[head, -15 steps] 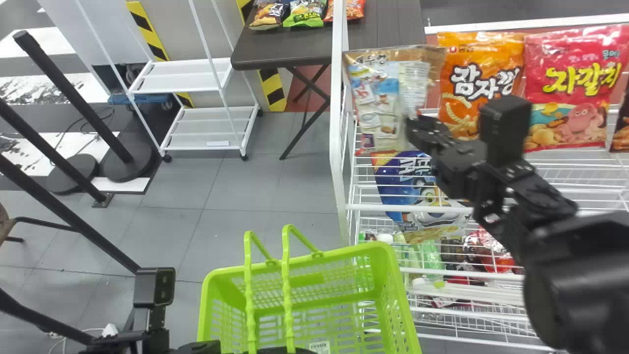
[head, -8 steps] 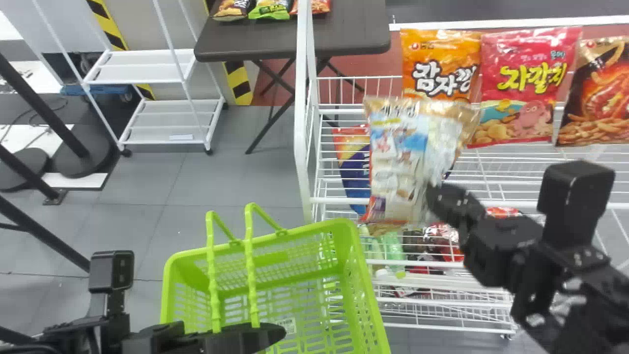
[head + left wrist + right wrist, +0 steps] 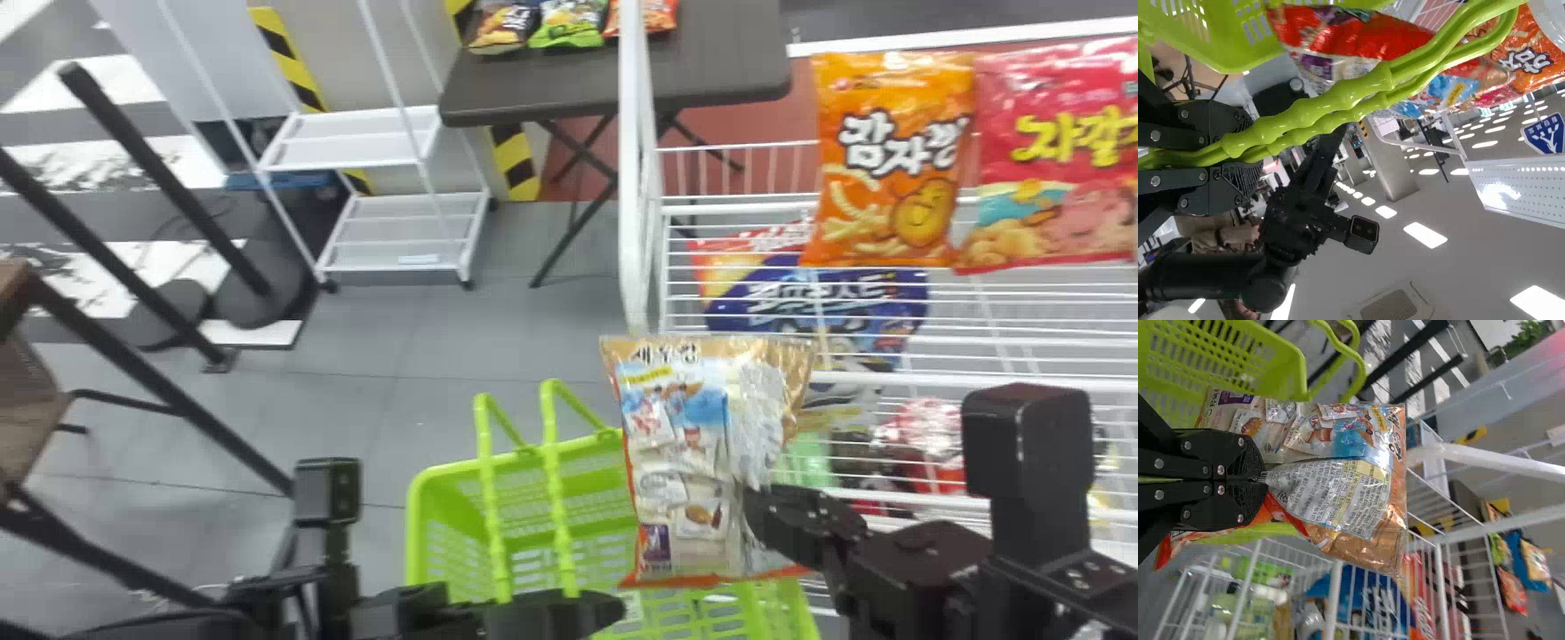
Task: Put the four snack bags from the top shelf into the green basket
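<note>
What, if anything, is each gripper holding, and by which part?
Right gripper: snack bag, by a pinched fold of its broad face. Left gripper: green basket, by its two handles.

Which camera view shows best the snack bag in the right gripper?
The right wrist view: the bag is close, and the right gripper visibly pinches it. The head view shows it smaller, overlapping the basket; the left wrist view, partly behind the handles.

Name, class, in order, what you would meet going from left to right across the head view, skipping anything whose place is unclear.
Black posts → white cart → held bag → orange bag → pink bag.
</note>
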